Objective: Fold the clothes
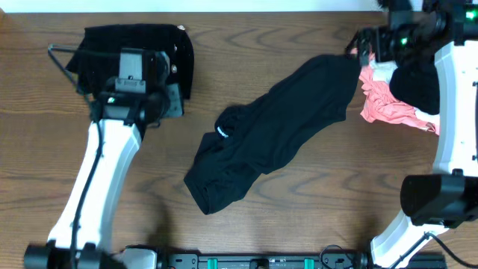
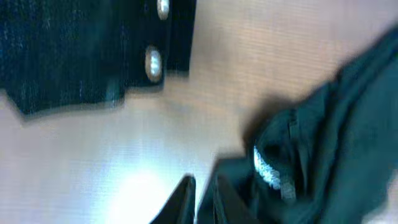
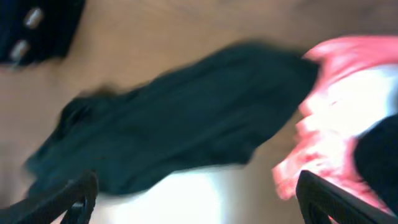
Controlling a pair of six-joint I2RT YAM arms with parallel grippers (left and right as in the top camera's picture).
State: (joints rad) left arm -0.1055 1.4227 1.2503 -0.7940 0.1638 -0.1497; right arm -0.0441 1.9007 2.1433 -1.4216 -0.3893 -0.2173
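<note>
Black shirt (image 1: 280, 131) lies crumpled diagonally mid-desk (image 1: 299, 217), white logo (image 1: 222, 133) at its lower-left part, upper-right end touching the pink and white pile (image 1: 385, 104) at the right. Right end effector (image 3: 198, 180) near that pile, fingers spread wide, holding nothing. Left end effector (image 2: 204, 180) closed, empty, by the folded black garment (image 1: 104, 41) with buttons, far left.

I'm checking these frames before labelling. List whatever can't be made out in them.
- Overhead: the left arm covers part of the folded black garment.
- Overhead: the right arm cuts off the pink garment's right side.
- Left wrist: the black shirt's white logo is blurred, unreadable.
- Right wrist: motion blur smears the shirt's edges.
</note>
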